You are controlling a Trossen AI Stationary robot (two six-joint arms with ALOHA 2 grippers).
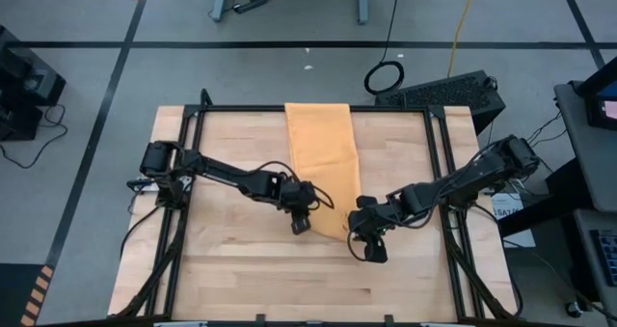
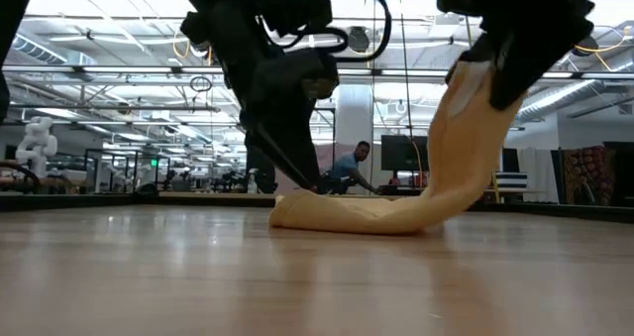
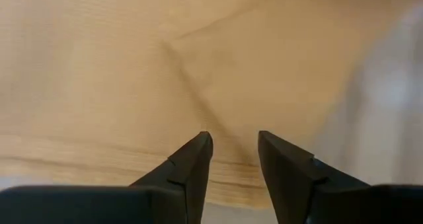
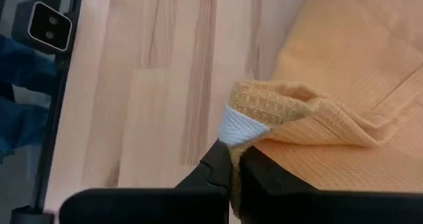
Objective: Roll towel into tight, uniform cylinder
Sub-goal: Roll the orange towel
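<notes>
**Two arms working the near end of a yellow towel**

Overhead view: the towel (image 1: 323, 153) is lying as a long mustard strip down the middle of the wooden table (image 1: 231, 279), far end at the table's back edge, near end between the two arms. The left gripper (image 1: 301, 223) is sitting at the strip's near left corner; the right gripper (image 1: 374, 252) is sitting at its near right corner.

Low view adds what overhead can't: the right side of the cloth is lifting off the table into the right gripper (image 2: 495, 73), while the rest is lying flat w/ a soft fold. The left gripper's tip (image 2: 297, 177) is pointing down at that fold; contact is hard to judge. A person (image 2: 349, 168) is sitting far back in the room.

Right wrist view: fingers pressed together, pinching a bunched corner w/ the white label (image 4: 241, 126).

Left wrist view: fingers (image 3: 192, 161) spread apart, holding nothing, cloth filling the bkgd, blurred.

Arm tops are cut off in the low view.
</notes>
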